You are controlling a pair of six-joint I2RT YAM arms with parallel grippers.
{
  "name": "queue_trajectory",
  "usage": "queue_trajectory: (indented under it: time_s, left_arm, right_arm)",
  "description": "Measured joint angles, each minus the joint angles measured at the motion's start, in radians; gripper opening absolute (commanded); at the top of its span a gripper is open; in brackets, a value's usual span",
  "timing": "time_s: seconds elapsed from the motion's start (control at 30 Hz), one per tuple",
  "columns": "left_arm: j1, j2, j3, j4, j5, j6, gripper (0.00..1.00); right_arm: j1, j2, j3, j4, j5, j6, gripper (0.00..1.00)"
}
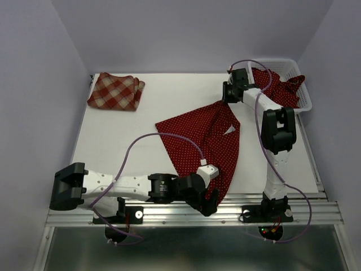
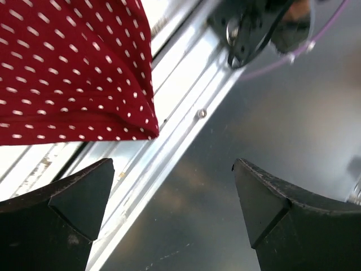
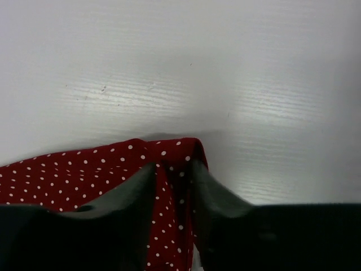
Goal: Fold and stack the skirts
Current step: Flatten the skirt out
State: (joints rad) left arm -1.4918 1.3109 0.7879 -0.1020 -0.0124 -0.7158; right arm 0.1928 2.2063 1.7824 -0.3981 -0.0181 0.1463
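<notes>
Right gripper (image 3: 172,168) is opening around a far corner of the polka-dot skirt (image 1: 214,141); left gripper (image 2: 173,169), jaws apart, should take its near corner squarely.

readable text: none in any of the three views.
left arm joint (image 1: 164,188): faint pale marking on the black housing, too small to read.
polka-dot skirt (image 1: 206,141): small white patch (image 1: 229,130) near its right edge; no lettering can be made out on it.
right arm base (image 1: 269,213): red and green lights (image 1: 267,230) just in front of it; no characters legible.
</notes>
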Motion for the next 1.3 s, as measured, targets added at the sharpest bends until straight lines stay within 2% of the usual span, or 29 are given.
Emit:
queue_trajectory:
  time_s: [0.07, 0.1, 0.13, 0.17, 0.2, 0.27, 0.37, 0.47, 0.57, 0.67, 0.83, 1.0, 1.13, 1.2, 1.23, 1.3]
  left_arm:
    - [0.001, -0.036, 0.014, -0.027, -0.046, -0.004, 0.99]
    - [0.001, -0.061, 0.023, -0.041, -0.077, -0.009, 0.99]
    - [0.003, -0.083, 0.032, -0.055, -0.102, -0.014, 0.99]
    - [0.015, -0.112, 0.045, -0.078, -0.138, -0.023, 0.99]
    - [0.033, -0.142, 0.055, -0.098, -0.178, -0.031, 0.99]
    - [0.096, -0.191, 0.066, -0.119, -0.219, -0.05, 0.99]
    - [0.299, -0.261, 0.053, -0.127, -0.246, -0.064, 0.99]
    - [0.568, -0.301, 0.008, -0.101, -0.282, -0.055, 0.99]
    - [0.738, -0.288, -0.018, -0.072, -0.262, -0.03, 0.99]
    - [0.897, -0.206, -0.021, -0.008, -0.206, 0.013, 0.99]
    - [1.051, 0.017, 0.009, 0.045, -0.098, 0.079, 0.99]
    - [1.12, 0.225, 0.073, 0.097, -0.011, 0.118, 0.99]
    - [1.151, 0.345, 0.148, 0.128, 0.026, 0.135, 0.98]
    - [1.162, 0.394, 0.191, 0.143, 0.04, 0.142, 0.93]
    - [1.167, 0.415, 0.209, 0.151, 0.045, 0.147, 0.83]
    - [1.173, 0.452, 0.237, 0.163, 0.055, 0.154, 0.75]
  right_arm:
    - [-0.002, -0.014, 0.0, 0.002, -0.006, -0.009, 0.51]
    - [-0.003, -0.022, 0.0, 0.003, -0.008, -0.012, 0.58]
    - [-0.004, -0.031, 0.0, 0.003, -0.009, -0.017, 0.61]
    - [-0.004, -0.039, 0.0, 0.005, -0.009, -0.021, 0.63]
    - [-0.004, -0.042, 0.0, 0.005, -0.008, -0.026, 0.69]
    - [-0.004, -0.05, 0.0, 0.005, -0.008, -0.032, 0.73]
    - [-0.004, -0.054, 0.0, 0.006, -0.013, -0.045, 0.77]
    - [-0.004, -0.054, 0.0, 0.004, -0.032, -0.057, 0.78]
    - [-0.004, -0.053, 0.0, 0.005, -0.053, -0.065, 0.78]
    - [-0.004, -0.051, 0.001, 0.005, -0.061, -0.072, 0.78]
    - [-0.01, -0.023, 0.005, 0.008, -0.066, -0.073, 0.78]
    - [-0.021, 0.021, 0.005, 0.007, -0.074, -0.077, 0.77]
    - [-0.023, 0.043, 0.005, 0.005, -0.087, -0.083, 0.72]
    - [-0.029, 0.047, 0.004, 0.005, -0.094, -0.085, 0.69]
    - [-0.03, 0.047, 0.004, 0.005, -0.096, -0.087, 0.68]
    - [-0.03, 0.047, 0.004, 0.007, -0.102, -0.087, 0.67]
